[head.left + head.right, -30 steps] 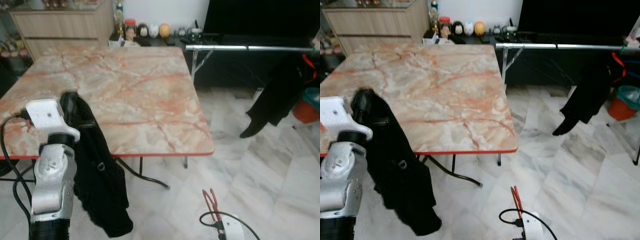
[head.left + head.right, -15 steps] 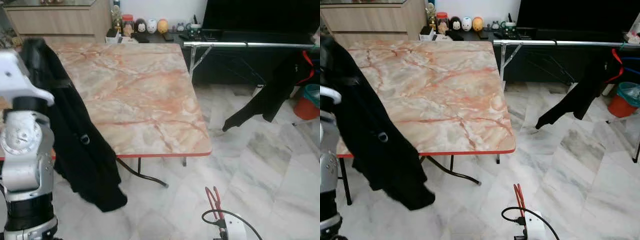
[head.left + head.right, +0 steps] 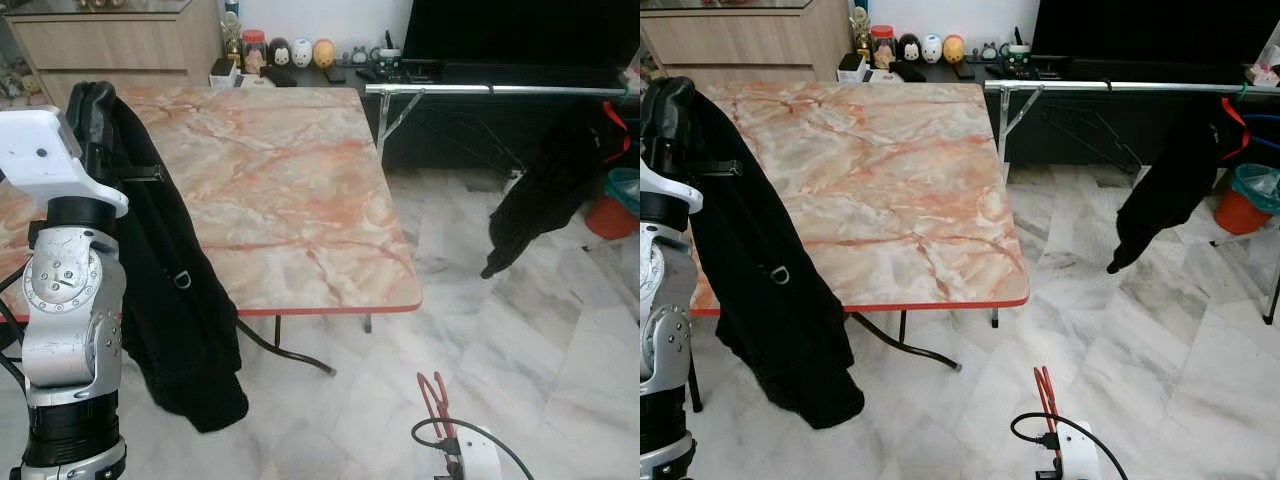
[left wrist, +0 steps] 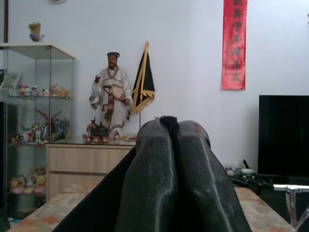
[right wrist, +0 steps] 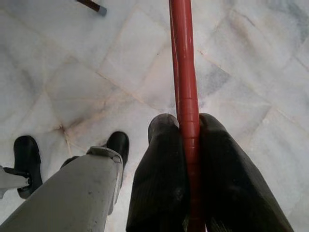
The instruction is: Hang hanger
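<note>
At the robot's left, the raised left arm (image 3: 65,300) holds a black jacket (image 3: 165,270), which drapes down past the front edge of the marble-patterned folding table (image 3: 290,190) toward the floor. In the left wrist view, the left gripper (image 4: 175,140) has its two fingers pressed together on a small black loop or strap (its exact nature cannot be told) at the tips. Behind the table stands a wooden cabinet (image 3: 120,40) and a row of small figurines (image 3: 300,50). Further right, a metal clothes rail (image 3: 500,91) runs across, with a second black garment (image 3: 545,190) hanging on a red hanger (image 3: 618,130) near the rail's right end. Low at the right, the right gripper (image 5: 188,130) is clamped on a red hanger rod (image 5: 186,72), fingers closed on both sides of it, above the marble floor tiles (image 5: 72,72).
</note>
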